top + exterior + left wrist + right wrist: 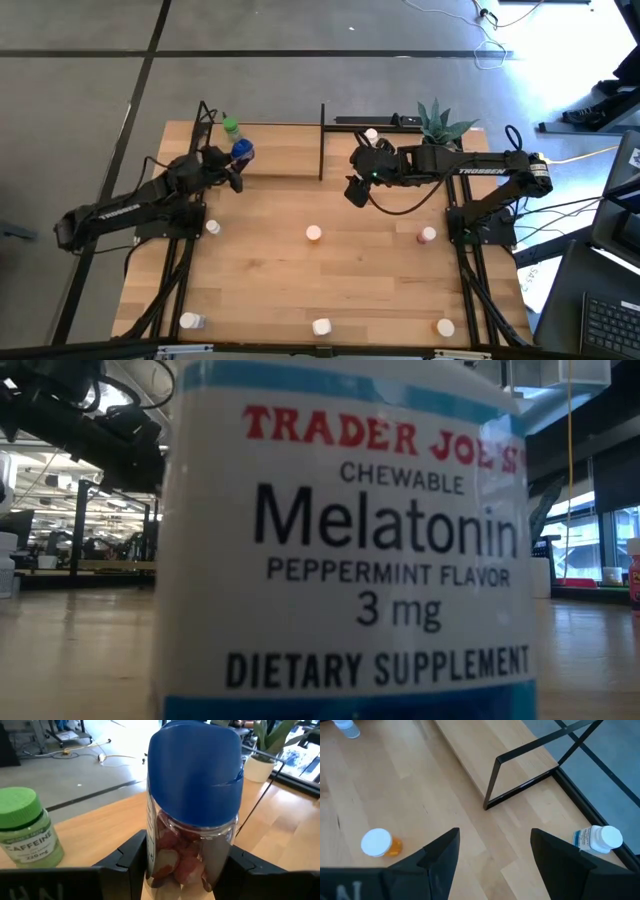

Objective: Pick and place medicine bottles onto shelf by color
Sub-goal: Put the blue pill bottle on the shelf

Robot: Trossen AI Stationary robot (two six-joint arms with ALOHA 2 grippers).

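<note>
**A:** Why is the left gripper [236,170] up at the far-left corner of the desk [260,290]?

**B:** Its jaws are clenched on the blue-capped bottle [192,805], a clear one with reddish pieces inside. It holds the bottle upright over the left part of the shelf [285,160], just beside the green bottle [231,127]. In the left wrist view that green bottle [27,827] reads "caffeine" and stands alone on the board. My guess is that the coloured caps are being grouped at that end.

**A:** So blue goes beside green?

**B:** That looks like the plan. I can't tell whether the bottle's base touches the board yet.

**A:** And the right gripper [357,190]?

**B:** It hovers near the middle of the desk, just in front of the shelf's centre post, jaws released and holding nothing. Its wrist view shows bare wood between the fingers, an orange bottle with a white cap [379,843] to one side and a white bottle [597,839] standing by the desk's back edge. I'd say it is choosing its next pick.

**A:** What is left to sort?

**B:** Most of it. Bottles stand scattered well apart on the desk: one with a pale cap at centre [314,233], a pink one [428,235] to its right, and more along the near edge. One white bottle [371,135] sits by the potted plant [438,125].

**A:** The low view?

**B:** Blocked by a melatonin bottle [350,550] right against the lens.
</note>
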